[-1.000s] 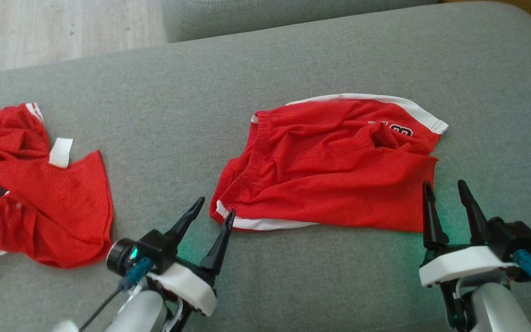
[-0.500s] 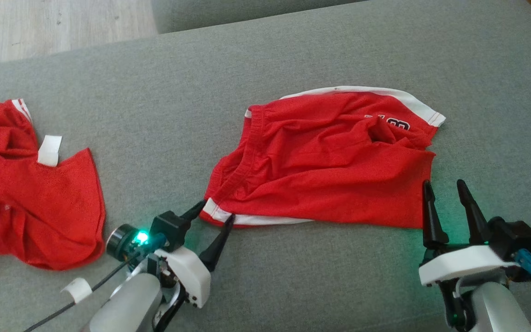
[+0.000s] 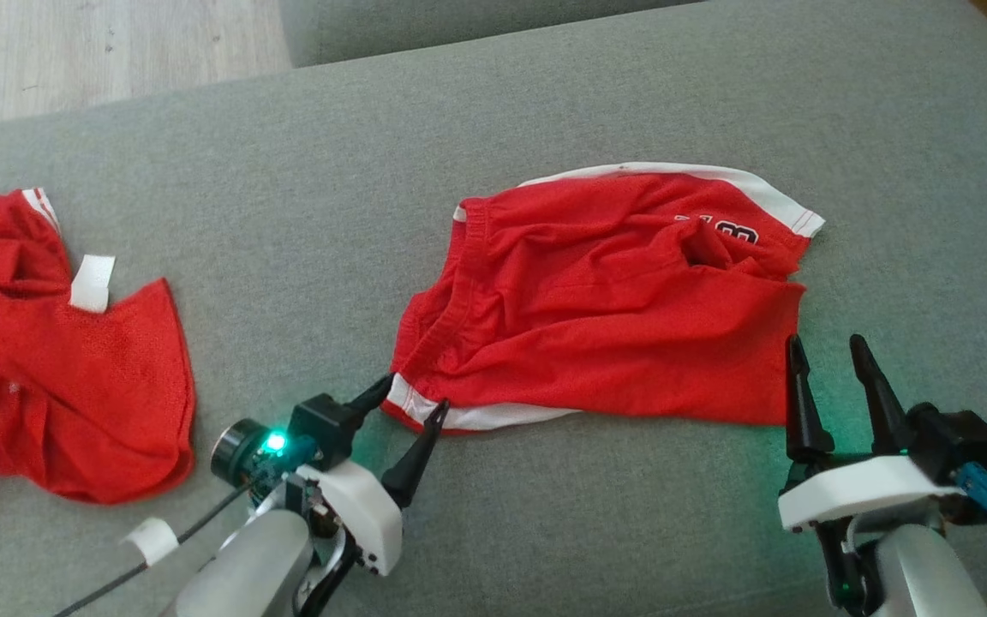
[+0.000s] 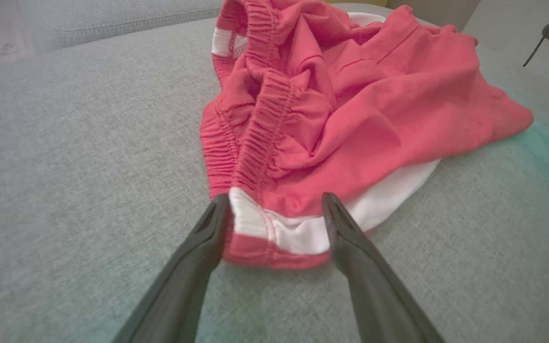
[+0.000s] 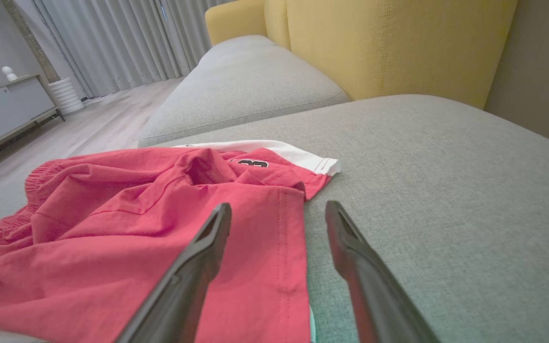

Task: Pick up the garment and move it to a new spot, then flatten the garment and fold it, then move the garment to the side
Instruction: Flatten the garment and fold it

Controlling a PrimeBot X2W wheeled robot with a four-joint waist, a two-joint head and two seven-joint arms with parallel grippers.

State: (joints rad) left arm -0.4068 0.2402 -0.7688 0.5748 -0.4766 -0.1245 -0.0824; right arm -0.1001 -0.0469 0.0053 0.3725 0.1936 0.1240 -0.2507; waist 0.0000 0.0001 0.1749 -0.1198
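Grey sofa cushion (image 3: pixel 288 214) carries the red shorts (image 3: pixel 596 317), crumpled at centre right of the frame. Over the last second the left claw (image 3: pixel 414 394) has slid forward. Its spread fingers (image 4: pixel 198 247) now straddle the shorts' lower-left corner, ready to pinch. The right claw (image 3: pixel 825 343), also spread, waits unmoved at the lower-right hem. A red jersey (image 3: pixel 56 360) lies far left.

Grey fabric cushion (image 3: pixel 288 197), broad and flat. Lying directly on it: red shorts (image 3: pixel 596 317) with white trim, rumpled, right of centre; red jersey (image 3: pixel 65 377) with white trim, bunched at left edge, well apart from shorts.
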